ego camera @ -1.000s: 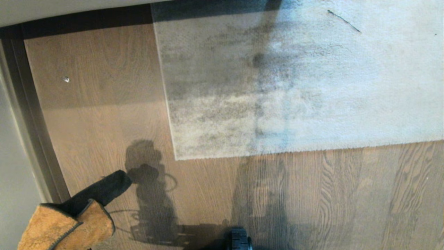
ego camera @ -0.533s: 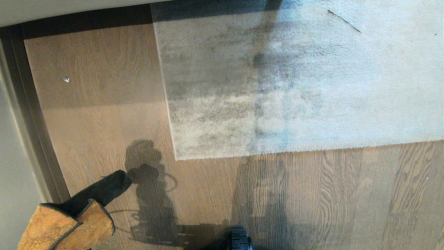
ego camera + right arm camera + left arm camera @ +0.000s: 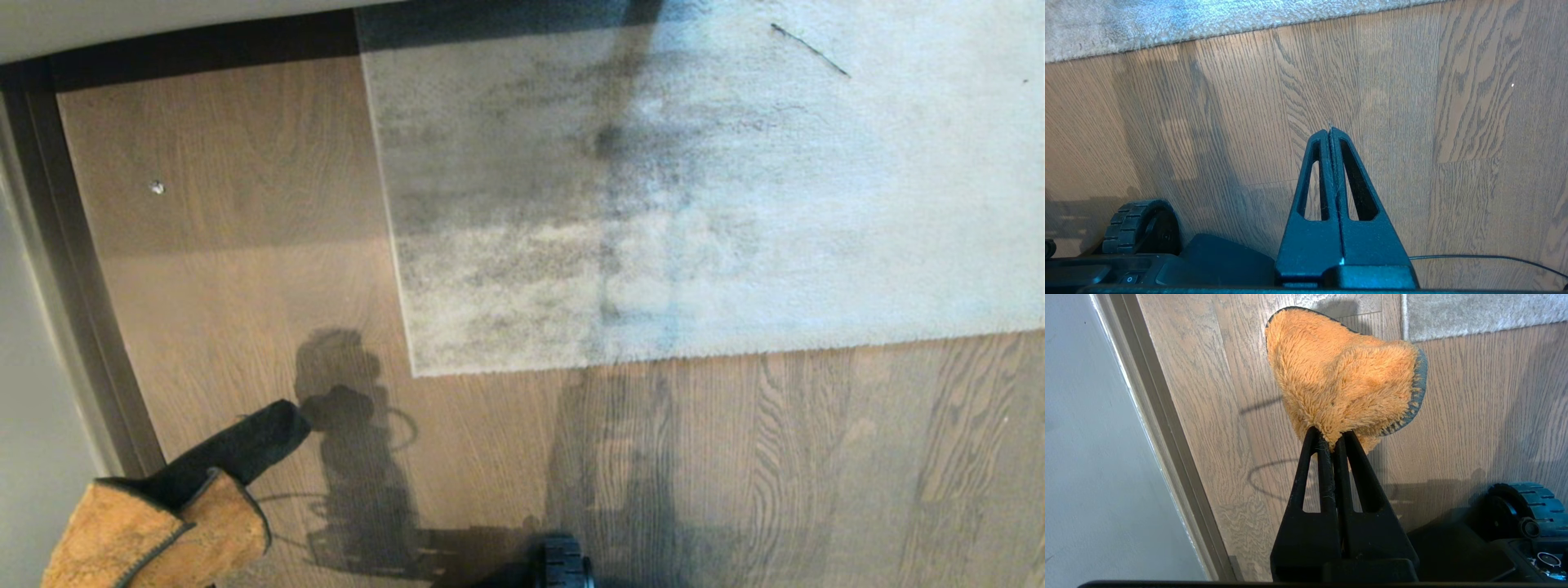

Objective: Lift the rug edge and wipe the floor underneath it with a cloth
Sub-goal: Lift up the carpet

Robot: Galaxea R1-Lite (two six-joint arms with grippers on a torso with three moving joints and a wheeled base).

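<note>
Gripping the cloth [image 3: 1343,379] tight, the left gripper [image 3: 1334,437] is hanging low at the robot's left, above bare floor [image 3: 735,457] near the dark skirting strip [image 3: 90,343]. The right gripper [image 3: 1329,131] is sitting empty, fingers pressed together (nothing between them). Nothing is lifted yet: the rug edge [image 3: 653,355] is lying flat ahead, its corner [image 3: 415,371] just beyond the cloth. Next, I'd say, the right gripper needs opening and reaching to that border.

You find no readable text, label, brand, number or sign anywhere in these views, on any surface or object, except a small white "O" on the switch of the robot's base.
</note>
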